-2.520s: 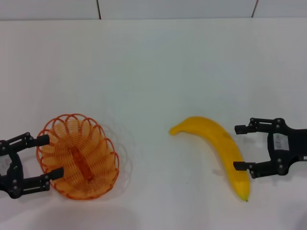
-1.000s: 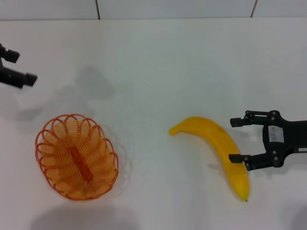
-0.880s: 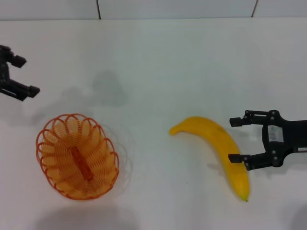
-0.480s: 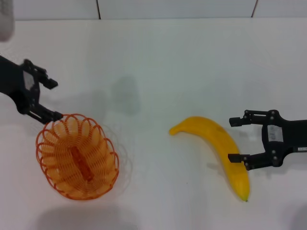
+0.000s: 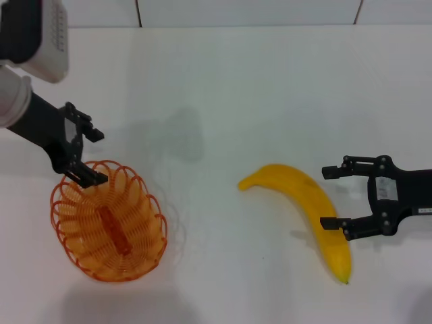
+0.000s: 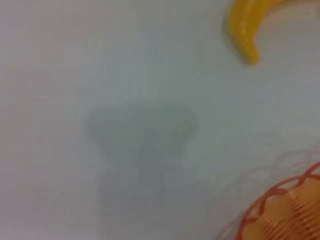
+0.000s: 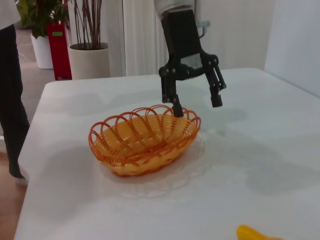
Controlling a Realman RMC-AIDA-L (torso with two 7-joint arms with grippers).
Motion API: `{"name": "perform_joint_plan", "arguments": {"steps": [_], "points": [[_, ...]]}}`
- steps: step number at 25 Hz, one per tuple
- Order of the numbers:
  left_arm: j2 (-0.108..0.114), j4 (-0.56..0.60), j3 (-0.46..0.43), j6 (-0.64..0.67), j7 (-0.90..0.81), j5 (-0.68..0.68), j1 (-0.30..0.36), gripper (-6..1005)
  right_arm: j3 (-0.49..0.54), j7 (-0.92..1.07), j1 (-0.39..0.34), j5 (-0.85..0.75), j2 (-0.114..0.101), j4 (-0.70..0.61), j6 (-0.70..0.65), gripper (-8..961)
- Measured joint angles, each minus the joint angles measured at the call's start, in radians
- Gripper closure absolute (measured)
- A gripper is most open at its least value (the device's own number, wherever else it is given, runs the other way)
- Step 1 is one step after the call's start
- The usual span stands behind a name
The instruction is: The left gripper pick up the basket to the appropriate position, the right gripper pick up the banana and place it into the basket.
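Bright, even overhead light washes the white table (image 5: 270, 88). A soft grey shadow lies at about 10 o'clock in the head view. The left wrist view is heavily blurred, the basket (image 6: 285, 212) rim smeared; the right wrist view is sharper.

My open left gripper (image 5: 92, 156) hangs over the far rim of the upright, shallow orange wire basket (image 5: 108, 221), one finger dipping just inside, while the curved yellow banana (image 5: 309, 210) lies flat beside my right gripper's (image 5: 326, 198) spread fingertips.

Banana (image 7: 257, 233) & basket (image 6: 280, 212) cut by wrist-view edges; right gripper (image 5: 335, 198) arm cropped.
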Motion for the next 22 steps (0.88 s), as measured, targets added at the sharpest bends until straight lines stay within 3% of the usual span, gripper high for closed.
{"name": "perform_joint_plan", "arguments": {"steps": [8, 14, 22], "points": [[-0.003, -0.062, 0.041, -0.047, -0.01, 0.004, -0.013, 276, 0.0, 0.001, 0.0, 0.0, 0.0, 0.0, 0.002, 79], [-0.005, -0.1, 0.142, -0.092, -0.068, 0.002, -0.027, 288, 0.0, 0.001, 0.0, 0.0, 0.001, 0.0, 0.009, 79], [-0.005, -0.1, 0.164, -0.107, -0.104, 0.0, -0.03, 303, 0.0, 0.001, 0.0, 0.0, 0.002, 0.0, 0.009, 80]]}}
